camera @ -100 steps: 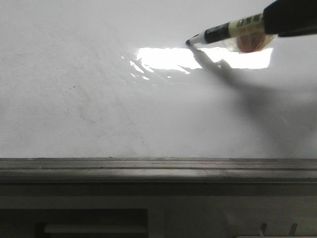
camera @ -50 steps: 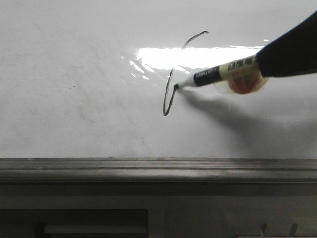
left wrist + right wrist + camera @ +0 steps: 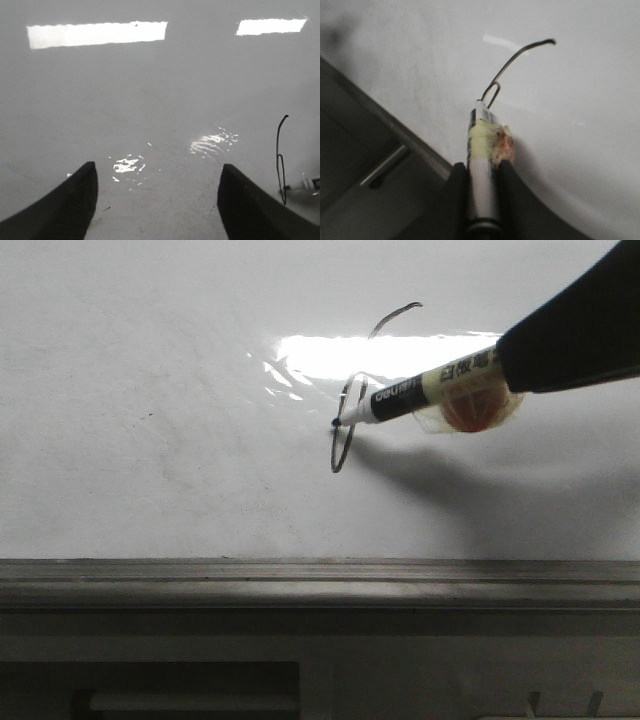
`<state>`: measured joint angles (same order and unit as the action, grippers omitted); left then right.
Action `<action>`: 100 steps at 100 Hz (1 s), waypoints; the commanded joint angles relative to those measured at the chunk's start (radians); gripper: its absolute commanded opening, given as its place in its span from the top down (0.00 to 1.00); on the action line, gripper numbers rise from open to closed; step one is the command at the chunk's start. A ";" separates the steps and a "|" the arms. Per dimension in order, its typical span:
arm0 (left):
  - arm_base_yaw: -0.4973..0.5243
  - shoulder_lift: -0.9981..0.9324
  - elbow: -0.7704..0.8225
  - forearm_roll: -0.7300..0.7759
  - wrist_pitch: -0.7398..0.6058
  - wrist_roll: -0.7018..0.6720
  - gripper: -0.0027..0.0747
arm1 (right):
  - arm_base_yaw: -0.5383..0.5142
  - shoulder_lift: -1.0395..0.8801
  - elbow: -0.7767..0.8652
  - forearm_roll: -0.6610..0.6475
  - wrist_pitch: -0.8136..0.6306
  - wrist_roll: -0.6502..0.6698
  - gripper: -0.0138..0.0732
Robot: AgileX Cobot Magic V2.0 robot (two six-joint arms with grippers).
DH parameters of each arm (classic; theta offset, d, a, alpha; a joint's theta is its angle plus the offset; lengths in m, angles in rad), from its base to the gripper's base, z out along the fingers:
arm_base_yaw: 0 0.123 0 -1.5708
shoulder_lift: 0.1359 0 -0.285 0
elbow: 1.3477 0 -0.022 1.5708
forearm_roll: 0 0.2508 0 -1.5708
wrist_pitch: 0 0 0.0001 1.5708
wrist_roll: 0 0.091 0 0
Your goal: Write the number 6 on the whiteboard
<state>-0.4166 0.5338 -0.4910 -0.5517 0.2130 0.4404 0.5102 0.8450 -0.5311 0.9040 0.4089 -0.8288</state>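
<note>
The whiteboard [image 3: 150, 360] fills the front view, with bright glare near its middle. The number 6 [image 3: 343, 400] is a thin black slanted loop with a tail hooking right at its top. My right gripper [image 3: 515, 360] is shut on a black and yellow marker [image 3: 420, 393]; its tip touches the left side of the loop. In the right wrist view the gripper [image 3: 481, 167] clamps the marker [image 3: 481, 145] just below the 6 [image 3: 512, 62]. My left gripper [image 3: 157, 167] is open and empty over bare board [image 3: 150, 90]; the 6 [image 3: 278, 150] shows off to its side.
A grey metal ledge [image 3: 300, 575] runs along the board's near edge and also shows in the right wrist view [image 3: 385, 120]. An orange and clear tape wad [image 3: 470, 410] hangs on the marker by the gripper. Faint smudges mark the board.
The marker drew the curved tail, then the stroke down and the loop. Its tip has now moved a little left and slightly down onto the loop's left side.
</note>
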 commanded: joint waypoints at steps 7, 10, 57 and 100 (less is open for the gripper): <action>0.003 0.002 -0.029 -0.018 -0.064 -0.007 0.37 | -0.008 -0.052 -0.038 0.000 0.108 -0.021 0.89; 0.003 0.002 -0.029 -0.018 -0.060 -0.007 0.37 | -0.008 -0.060 -0.038 0.000 0.123 -0.021 0.89; -0.272 0.104 -0.039 -0.020 -0.018 0.108 0.37 | -0.008 0.080 -0.233 -0.010 0.284 -0.021 0.89; -0.560 0.431 -0.144 0.078 -0.119 0.136 0.49 | -0.008 0.209 -0.413 -0.048 0.458 -0.021 0.89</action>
<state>-0.9615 0.9218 -0.5852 -0.4774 0.1733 0.5755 0.5102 1.0646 -0.8976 0.8203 0.8661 -0.8414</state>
